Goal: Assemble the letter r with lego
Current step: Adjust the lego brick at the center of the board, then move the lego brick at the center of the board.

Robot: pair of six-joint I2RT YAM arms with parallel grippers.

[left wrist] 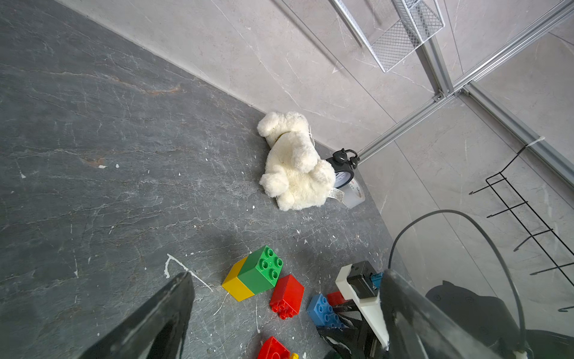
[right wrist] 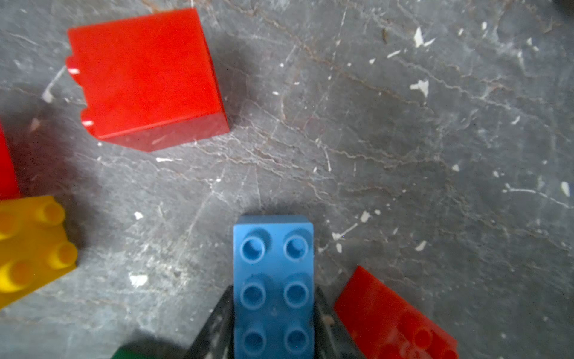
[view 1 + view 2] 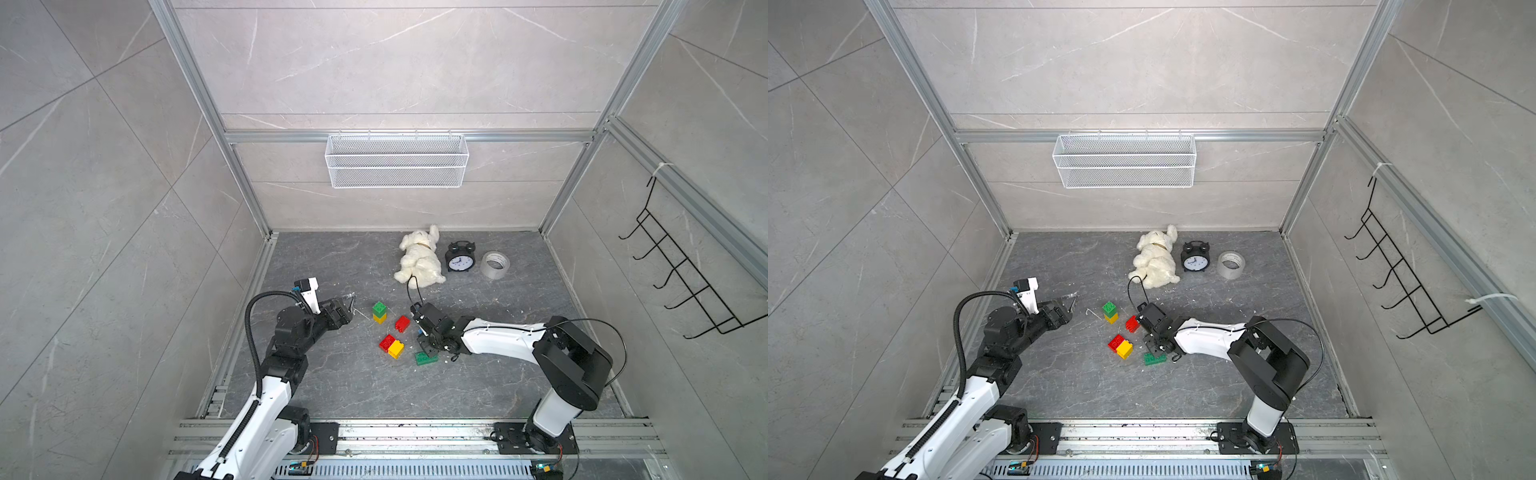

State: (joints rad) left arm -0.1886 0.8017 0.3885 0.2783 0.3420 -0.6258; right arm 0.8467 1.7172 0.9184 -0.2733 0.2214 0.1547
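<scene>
Right pincer (image 2: 273,314) clamps the long blue brick (image 2: 273,258) by its sides, studs exposed, probably for pressing onto another. Left pincer (image 3: 347,305) released, empty, held aside, leaving room.

Left arm (image 3: 270,390), right arm (image 3: 498,338): white shells, black joints. Ribbed black hose (image 3: 249,332) on left, thin black cable (image 1: 447,211) on right. Left gripper (image 3: 351,303), right gripper (image 2: 273,295) black.

- Left of the plush toy (image 3: 419,259): bare floor to the side wall.
- Right of it, just beside: clock (image 3: 460,258), then tape roll (image 3: 495,264).
- Nearer the arms than it: scattered bricks (image 3: 387,343), narrow gaps; right gripper (image 2: 273,298), clamping a blue brick (image 2: 273,248), stands among them.
</scene>
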